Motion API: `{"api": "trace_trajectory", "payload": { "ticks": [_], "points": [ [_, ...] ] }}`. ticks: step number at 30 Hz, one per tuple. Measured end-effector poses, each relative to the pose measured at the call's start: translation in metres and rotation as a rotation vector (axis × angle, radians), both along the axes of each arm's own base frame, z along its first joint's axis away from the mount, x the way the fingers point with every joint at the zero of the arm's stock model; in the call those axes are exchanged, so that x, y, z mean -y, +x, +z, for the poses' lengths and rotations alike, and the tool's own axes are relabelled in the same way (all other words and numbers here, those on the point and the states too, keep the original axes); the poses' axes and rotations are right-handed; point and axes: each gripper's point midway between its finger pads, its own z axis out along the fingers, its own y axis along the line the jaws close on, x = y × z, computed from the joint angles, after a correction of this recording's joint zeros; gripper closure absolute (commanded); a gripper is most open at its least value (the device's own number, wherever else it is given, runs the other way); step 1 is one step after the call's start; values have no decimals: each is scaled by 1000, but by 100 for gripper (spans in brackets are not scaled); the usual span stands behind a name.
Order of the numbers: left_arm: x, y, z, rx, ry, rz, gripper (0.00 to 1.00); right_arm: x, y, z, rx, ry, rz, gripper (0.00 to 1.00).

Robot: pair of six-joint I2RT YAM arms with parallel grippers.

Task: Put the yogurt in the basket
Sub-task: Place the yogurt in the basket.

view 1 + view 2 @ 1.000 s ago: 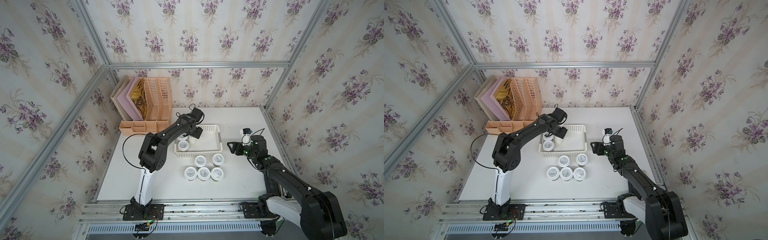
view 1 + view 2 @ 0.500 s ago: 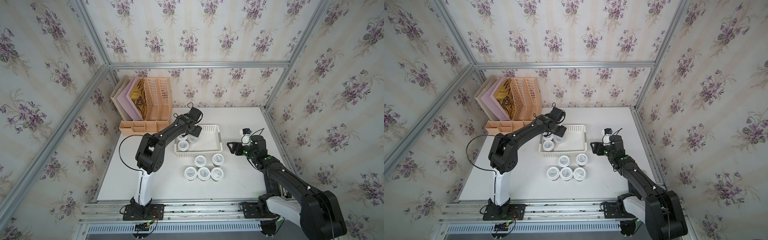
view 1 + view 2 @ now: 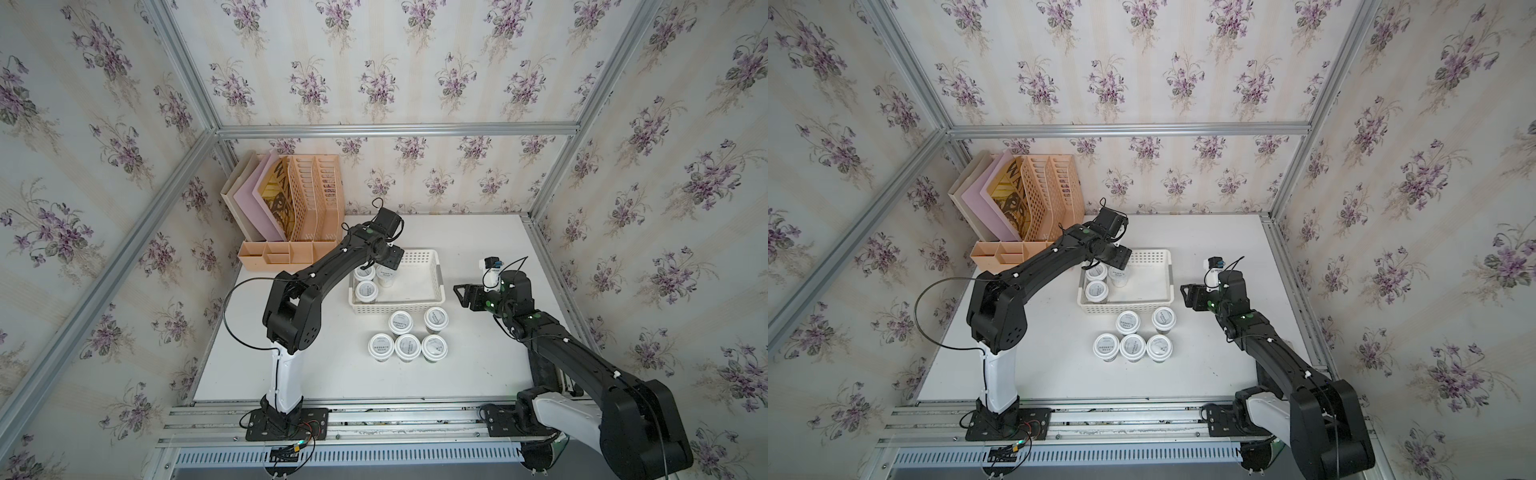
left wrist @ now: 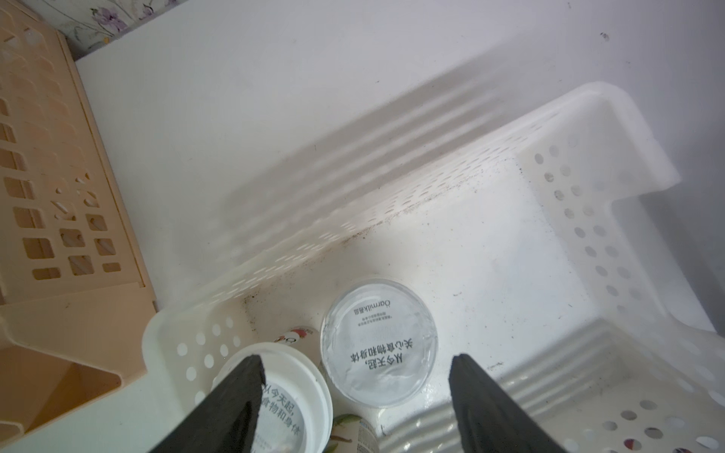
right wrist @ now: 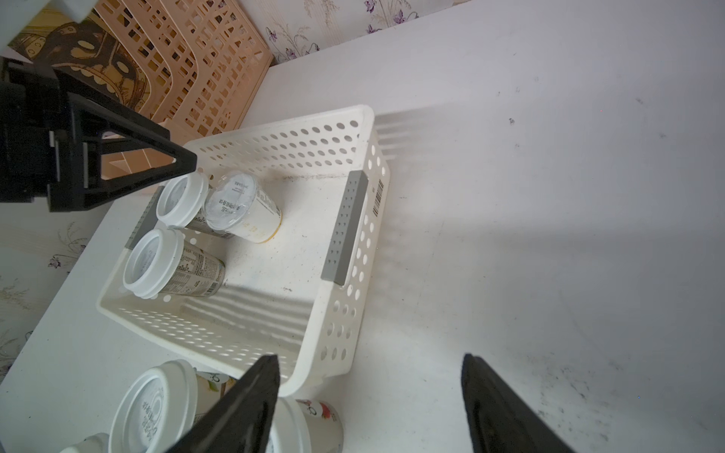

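My left end effector (image 4: 356, 357) is spread over a yogurt (image 4: 378, 341) in the basket (image 4: 604, 117) (top views hide this). My right end effector (image 5: 370, 356) is spread too, empty.

Three cups (image 3: 365, 291) sit in the basket (image 3: 415, 306), at its left end; five more cups (image 3: 407, 347) cluster on the bench (image 3: 478, 365) before it.

Both top views come to me bright and evenly lit, sharp across the white table (image 3: 478, 249), and the shadows there are faint and soft. On the left wrist feed the white basket (image 4: 612, 117) nearly washes out against the table, soft striped shadows lie beside its perforated wall, and the dark fingers (image 4: 490, 404) of the left end effector (image 4: 357, 359) sit close and soft-edged. The right wrist feed shows the same stripes and a broad faint shadow on the table.
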Motion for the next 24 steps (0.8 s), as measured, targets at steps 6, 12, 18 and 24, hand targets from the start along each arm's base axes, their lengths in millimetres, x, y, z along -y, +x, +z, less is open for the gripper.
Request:
{"api": "trace_trajectory", "payload": {
  "ticks": [6,12,18,24],
  "points": [
    [6,-34,-1,-55,30,-61,23,0,0,0,0,0,1,22],
    [13,-52,-6,-89,45,-99,25,-1,0,0,0,1,3,22],
    [34,-63,-13,-132,14,-154,27,-1,0,1,4,1,3,22],
    [51,-67,-27,-177,10,-197,27,-1,0,1,4,1,4,22]
  ]
}}
